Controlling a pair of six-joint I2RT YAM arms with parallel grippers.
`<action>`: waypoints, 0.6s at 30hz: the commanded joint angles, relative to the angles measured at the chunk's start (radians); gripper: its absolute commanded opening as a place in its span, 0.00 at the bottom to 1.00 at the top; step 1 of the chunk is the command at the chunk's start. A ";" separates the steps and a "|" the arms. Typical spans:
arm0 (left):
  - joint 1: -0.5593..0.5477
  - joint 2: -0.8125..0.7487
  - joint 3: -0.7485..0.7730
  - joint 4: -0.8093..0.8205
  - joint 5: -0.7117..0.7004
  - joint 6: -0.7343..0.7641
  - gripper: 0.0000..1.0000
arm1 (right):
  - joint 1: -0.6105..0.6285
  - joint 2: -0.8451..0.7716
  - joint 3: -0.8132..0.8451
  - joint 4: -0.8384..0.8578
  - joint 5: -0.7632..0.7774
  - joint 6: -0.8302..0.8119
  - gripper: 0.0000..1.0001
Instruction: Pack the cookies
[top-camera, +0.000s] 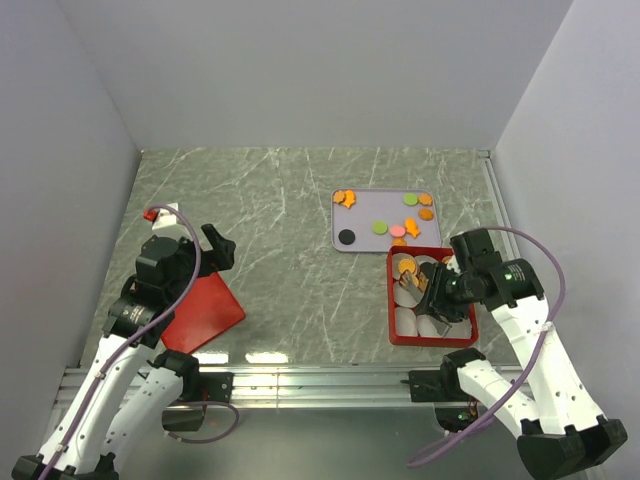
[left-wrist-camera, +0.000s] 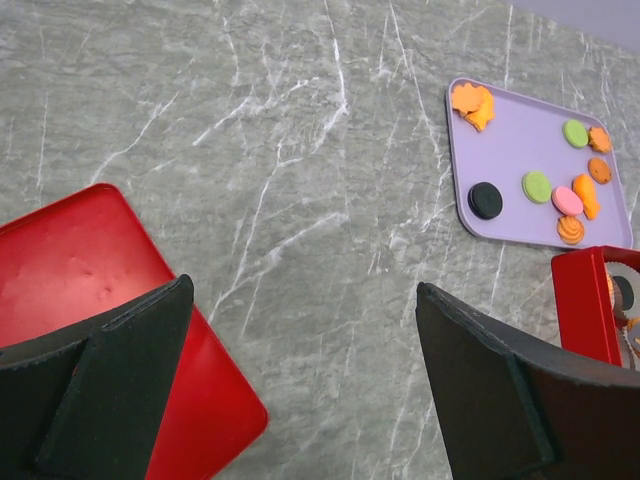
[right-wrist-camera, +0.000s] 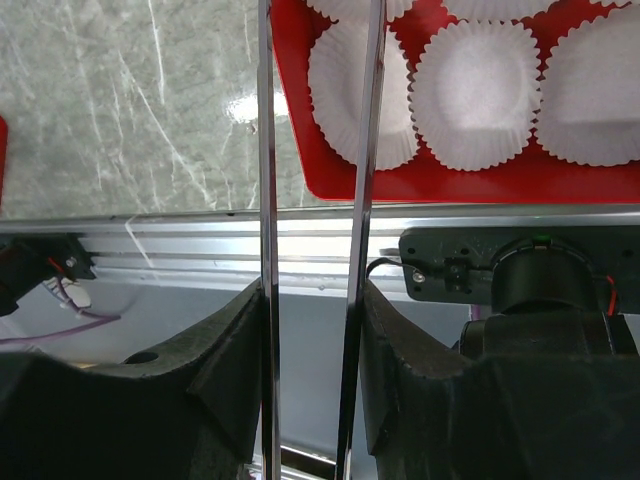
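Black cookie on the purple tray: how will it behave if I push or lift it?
The black cookie is a low disc lying flat, so it probably won't roll or tip. The purple tray looks smooth, so a push would likely slide it. Being thin, it may slip from the metal tongs.

Cams: one overhead, two wrist.
Top external: high behind the bases, looking down on the whole table (top-camera: 280, 200). Left wrist: out between left gripper (left-wrist-camera: 302, 288) jaws, red lid (left-wrist-camera: 80, 270) under the left jaw, purple tray (left-wrist-camera: 515, 130) far ahead-right; top sees both. Right wrist: close along tweezers (right-wrist-camera: 265, 150) in right gripper (right-wrist-camera: 312, 290) jaws, red box (right-wrist-camera: 480, 185) just beyond, also in top.
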 joint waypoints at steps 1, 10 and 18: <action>-0.002 0.001 0.015 0.022 0.019 0.024 0.99 | -0.005 -0.020 -0.002 0.002 0.024 0.010 0.37; -0.004 0.003 0.017 0.019 0.015 0.024 0.99 | -0.005 -0.020 -0.032 0.025 0.017 0.006 0.49; -0.004 -0.005 0.018 0.019 0.010 0.022 0.99 | -0.005 -0.015 -0.054 0.073 -0.012 0.013 0.51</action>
